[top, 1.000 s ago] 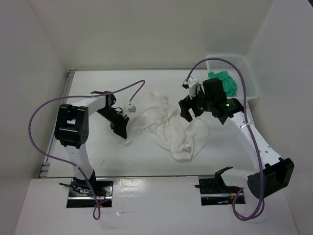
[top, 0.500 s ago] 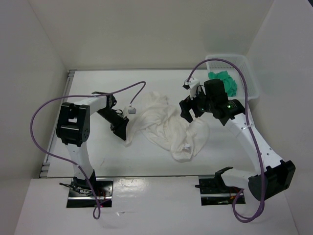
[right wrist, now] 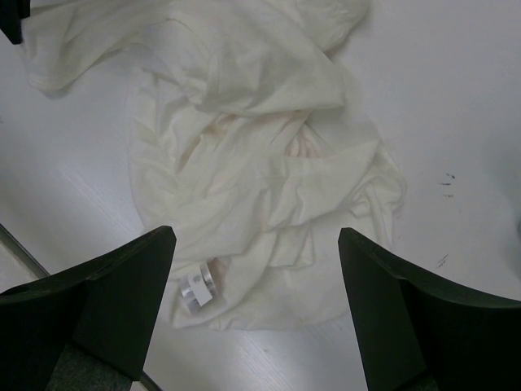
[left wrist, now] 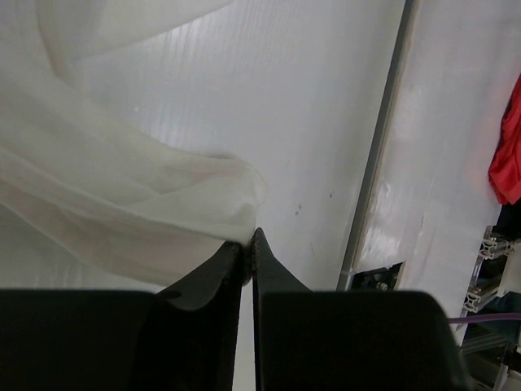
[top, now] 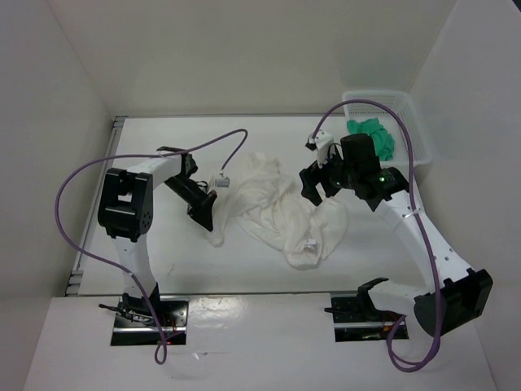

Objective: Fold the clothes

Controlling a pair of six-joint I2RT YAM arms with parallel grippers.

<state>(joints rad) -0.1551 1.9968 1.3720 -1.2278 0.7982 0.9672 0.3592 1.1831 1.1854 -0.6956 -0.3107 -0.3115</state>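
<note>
White table (top: pixel 163 252), enclosed by plain white walls, seen from above with both arm bases at the near edge. The white garment (top: pixel 277 208) is shown crumpled near the middle of the table, its folds spread from far left to near right.

Left arm (top: pixel 126 204): raised from its near-left base to an elbow at the left, with the forearm directed right and slightly nearer, down to the garment's left edge. The left gripper (top: pixel 205 218) is seen low at that edge. In the left wrist view its fingers (left wrist: pixel 212 273) are drawn almost together, and a thin fold of the garment (left wrist: pixel 122 187) is pinched at their tips.

Right arm (top: pixel 423 236): extended from its near-right base toward the far side and bent left, so that the right gripper (top: pixel 313 186) is held over the garment's right part. In the right wrist view the right gripper (right wrist: pixel 256 244) is spread wide above the wrinkled fabric (right wrist: pixel 260 147), with nothing gripped.

A mesh basket (top: pixel 415 130) containing a green cloth (top: pixel 373 136) is placed at the far right corner.
</note>
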